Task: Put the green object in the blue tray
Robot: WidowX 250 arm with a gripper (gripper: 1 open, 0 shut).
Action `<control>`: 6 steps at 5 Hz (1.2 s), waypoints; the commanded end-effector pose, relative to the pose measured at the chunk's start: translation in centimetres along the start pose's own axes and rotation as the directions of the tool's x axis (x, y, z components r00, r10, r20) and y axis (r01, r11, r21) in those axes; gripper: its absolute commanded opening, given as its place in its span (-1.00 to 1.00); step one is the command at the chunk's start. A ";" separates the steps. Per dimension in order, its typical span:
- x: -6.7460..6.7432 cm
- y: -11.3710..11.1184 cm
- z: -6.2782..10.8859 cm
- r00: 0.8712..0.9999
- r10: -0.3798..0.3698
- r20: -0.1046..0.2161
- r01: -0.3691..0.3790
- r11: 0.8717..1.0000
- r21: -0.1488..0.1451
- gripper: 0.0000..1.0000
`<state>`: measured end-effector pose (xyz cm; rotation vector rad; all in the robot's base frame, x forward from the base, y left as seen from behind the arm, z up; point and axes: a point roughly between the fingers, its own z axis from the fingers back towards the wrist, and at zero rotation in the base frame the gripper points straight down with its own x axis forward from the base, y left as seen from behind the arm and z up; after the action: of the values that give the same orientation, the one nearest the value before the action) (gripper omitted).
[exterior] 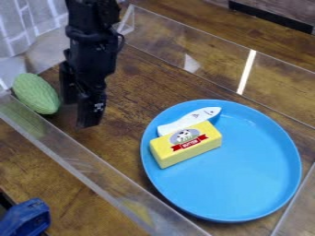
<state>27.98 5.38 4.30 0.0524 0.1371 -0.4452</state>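
The green object (36,92) is a light green ribbed oval lump lying on the wooden table at the left edge. My black gripper (81,109) hangs point-down just right of it, a small gap apart, its fingers open and holding nothing. The blue tray (264,184) is a wide round dish at the lower right. On its left part rest a yellow rectangular block (185,145) and a small white object (191,117).
A clear acrylic wall (87,166) runs diagonally along the table's front, between the green lump's side and the camera. A blue item (22,221) shows at the bottom left corner. Light cloth (31,23) hangs at the top left.
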 end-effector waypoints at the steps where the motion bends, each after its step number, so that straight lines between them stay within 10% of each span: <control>1: 0.3 0.4 1.4 0.993 -0.103 0.051 0.101 0.993 0.055 1.00; 2: 0.1 -0.1 1.6 0.975 -0.217 0.056 0.212 0.974 0.080 1.00; 4: -0.3 1.8 1.2 0.989 -0.134 0.060 0.129 0.988 0.086 1.00; 6: -0.3 3.9 1.7 0.976 -0.208 0.063 0.200 0.972 0.122 1.00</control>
<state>28.76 8.29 4.93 0.1101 0.0798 -0.6694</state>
